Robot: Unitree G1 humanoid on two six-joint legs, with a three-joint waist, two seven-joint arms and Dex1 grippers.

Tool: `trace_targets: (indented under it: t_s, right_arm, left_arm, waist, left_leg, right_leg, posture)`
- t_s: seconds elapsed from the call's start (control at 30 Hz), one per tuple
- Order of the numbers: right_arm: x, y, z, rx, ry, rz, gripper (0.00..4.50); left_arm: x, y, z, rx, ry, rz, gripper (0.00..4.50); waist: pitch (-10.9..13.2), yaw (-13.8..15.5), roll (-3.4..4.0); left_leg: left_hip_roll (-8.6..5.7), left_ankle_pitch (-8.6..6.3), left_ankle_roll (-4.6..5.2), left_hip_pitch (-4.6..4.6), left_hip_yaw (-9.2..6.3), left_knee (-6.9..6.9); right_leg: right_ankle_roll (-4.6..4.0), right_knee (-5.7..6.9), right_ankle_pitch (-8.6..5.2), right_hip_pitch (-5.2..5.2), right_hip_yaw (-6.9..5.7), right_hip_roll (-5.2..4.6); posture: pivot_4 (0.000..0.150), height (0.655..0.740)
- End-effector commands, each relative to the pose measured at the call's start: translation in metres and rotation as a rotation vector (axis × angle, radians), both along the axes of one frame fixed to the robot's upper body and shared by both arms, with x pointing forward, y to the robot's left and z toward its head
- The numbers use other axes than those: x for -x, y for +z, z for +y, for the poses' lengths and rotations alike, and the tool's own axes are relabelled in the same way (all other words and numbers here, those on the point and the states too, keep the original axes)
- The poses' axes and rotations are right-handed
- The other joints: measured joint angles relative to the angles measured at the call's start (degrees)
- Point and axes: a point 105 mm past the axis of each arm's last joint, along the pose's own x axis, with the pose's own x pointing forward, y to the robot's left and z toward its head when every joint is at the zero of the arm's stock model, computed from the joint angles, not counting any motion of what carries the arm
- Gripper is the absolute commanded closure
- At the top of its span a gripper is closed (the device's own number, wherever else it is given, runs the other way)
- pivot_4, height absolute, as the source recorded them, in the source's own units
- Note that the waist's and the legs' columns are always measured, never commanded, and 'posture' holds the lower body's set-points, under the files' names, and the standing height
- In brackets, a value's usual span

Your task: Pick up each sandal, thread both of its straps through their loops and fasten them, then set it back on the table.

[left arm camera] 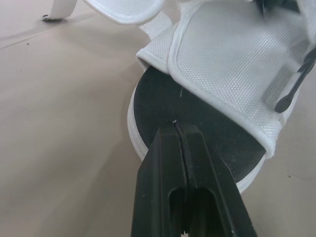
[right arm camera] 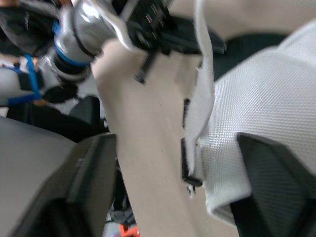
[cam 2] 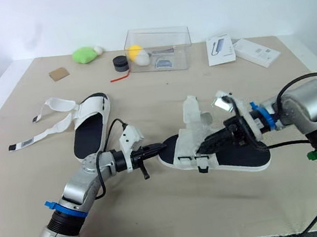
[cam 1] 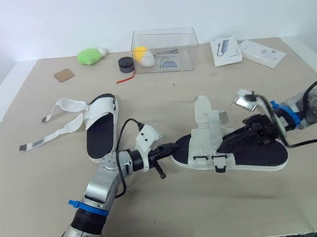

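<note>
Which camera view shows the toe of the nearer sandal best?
The left wrist view: the sandal's toe is close up and unhidden, with the left gripper, jaws shut, at it. Both eye views show it small, beside that gripper. The right wrist view shows the white upper and black loops instead.

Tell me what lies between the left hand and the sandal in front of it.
Nothing. In the left wrist view the left hand, fingers shut, has its tips over the black toe end of the sandal, with no table between.
</note>
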Motion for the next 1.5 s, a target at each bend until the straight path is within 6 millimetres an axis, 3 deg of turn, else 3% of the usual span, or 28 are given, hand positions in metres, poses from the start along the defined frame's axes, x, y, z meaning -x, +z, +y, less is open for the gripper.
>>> trace_targets:
  t_s: [0.03, 0.13, 0.23, 0.33, 0.63, 0.87, 0.9, 0.93, 1.03, 1.17, 1.23, 1.37, 1.5]
  right_arm:
    - [0.032, 0.005, 0.000, -0.054, 0.088, 0.038, 0.19]
    - [0.045, -0.010, 0.001, -0.032, 0.082, 0.084, 0.19]
    - [0.055, -0.038, 0.000, 0.052, 0.055, 0.112, 0.19]
    - [0.051, -0.058, -0.003, 0.124, -0.021, 0.090, 0.19]
    - [0.027, -0.058, 0.007, 0.067, -0.162, 0.008, 0.19]
    - [0.021, -0.051, 0.016, 0.021, -0.189, 0.011, 0.19]
    - [0.021, -0.050, 0.016, 0.021, -0.190, 0.014, 0.39]
    - [0.021, -0.050, 0.016, 0.021, -0.191, 0.017, 0.98]
    - [0.021, -0.052, 0.016, 0.031, -0.198, 0.027, 1.73]
    - [0.024, -0.055, 0.017, 0.032, -0.196, 0.045, 3.27]
    - [0.026, -0.057, 0.017, 0.034, -0.190, 0.055, 4.30]
    - [0.040, -0.068, 0.019, 0.055, -0.157, 0.099, 4.41]
    - [0.076, -0.092, 0.024, 0.074, -0.093, 0.212, 4.41]
  left_arm:
    - [0.001, -0.010, 0.000, -0.028, -0.003, 0.029, 4.50]
    - [0.001, -0.010, -0.002, -0.027, -0.008, 0.029, 4.50]
    - [0.003, -0.012, -0.004, -0.028, -0.019, 0.034, 4.50]
    - [0.005, -0.013, -0.006, -0.028, -0.029, 0.039, 4.50]
    - [0.003, -0.014, -0.009, -0.033, -0.039, 0.039, 4.50]
    - [0.004, -0.014, -0.009, -0.034, -0.040, 0.038, 4.50]
    - [0.004, -0.014, -0.009, -0.033, -0.040, 0.039, 4.50]
    - [0.004, -0.015, -0.009, -0.033, -0.040, 0.039, 4.50]
    - [0.003, -0.014, -0.010, -0.033, -0.040, 0.037, 4.50]
    - [0.003, -0.014, -0.010, -0.030, -0.040, 0.034, 4.50]
    - [0.003, -0.013, -0.011, -0.030, -0.039, 0.033, 4.50]
    - [0.003, -0.014, -0.010, -0.030, -0.038, 0.034, 4.50]
    - [0.004, -0.014, -0.010, -0.028, -0.036, 0.037, 4.50]
  waist:
    - [0.0, 0.1, 0.00]
    - [0.0, 0.2, 0.01]
    - [-0.1, 0.1, 0.11]
    - [-0.1, 0.1, 0.11]
    - [-0.1, 0.1, 0.10]
    - [-0.1, 0.1, 0.10]
    - [-0.1, 0.1, 0.10]
    - [-0.1, 0.1, 0.10]
    - [-0.1, 0.1, 0.10]
    - [-0.1, 0.1, 0.10]
    - [-0.1, 0.1, 0.10]
    - [-0.1, 0.1, 0.10]
    - [-0.2, 0.2, 0.08]
  left_leg:
    - [0.00, 0.00, 0.00, -0.01, 0.00, 0.00]
    - [0.00, -0.01, 0.01, -0.01, -0.04, -0.01]
    - [0.00, -0.01, 0.01, 0.00, -0.03, 0.07]
    - [0.00, 0.01, 0.01, 0.01, -0.04, 0.22]
    - [0.00, 0.02, 0.00, -0.01, -0.03, 0.41]
    - [-0.01, 0.04, 0.03, -0.02, -0.03, 0.46]
    - [-0.01, 0.04, 0.04, -0.02, -0.03, 0.46]
    - [-0.01, 0.04, 0.03, -0.04, -0.03, 0.46]
    - [-0.01, 0.04, 0.04, -0.05, -0.03, 0.46]
    - [-0.01, 0.04, 0.04, -0.05, -0.04, 0.46]
    - [-0.01, 0.04, 0.03, -0.06, -0.04, 0.46]
    - [-0.01, 0.04, 0.04, -0.06, -0.05, 0.45]
    - [-0.01, 0.04, 0.04, -0.07, -0.05, 0.44]
  right_leg:
    - [0.00, 0.00, 0.00, 0.00, 0.00, 0.00]
    - [-0.01, 0.00, -0.03, 0.02, -0.05, 0.00]
    - [0.04, 0.00, 0.02, 0.03, -0.03, -0.01]
    - [-0.05, 0.00, 0.00, 0.09, -0.03, 0.00]
    - [-0.09, 0.00, 0.07, 0.16, -0.01, 0.01]
    - [-0.13, 0.01, 0.15, 0.16, 0.00, 0.01]
    - [-0.13, 0.01, 0.15, 0.16, 0.00, 0.01]
    - [-0.14, 0.01, 0.14, 0.16, 0.01, 0.01]
    - [-0.14, 0.00, 0.14, 0.16, 0.00, 0.01]
    - [-0.14, 0.00, 0.14, 0.16, 0.00, 0.01]
    - [-0.14, 0.00, 0.14, 0.16, 0.00, 0.01]
    - [-0.14, 0.00, 0.13, 0.16, 0.00, 0.01]
    - [-0.14, 0.00, 0.12, 0.15, 0.00, 0.02]
  posture:
    - [0.150, 0.7400]
    - [0.150, 0.7400]
    - [0.150, 0.7400]
    - [0.150, 0.7400]
    - [0.150, 0.7400]
    - [0.150, 0.7400]
    - [0.150, 0.7400]
    - [0.150, 0.7400]
    - [0.150, 0.7400]
    - [0.150, 0.7400]
    - [0.150, 0.7400]
    - [0.150, 0.7400]
    - [0.150, 0.7400]
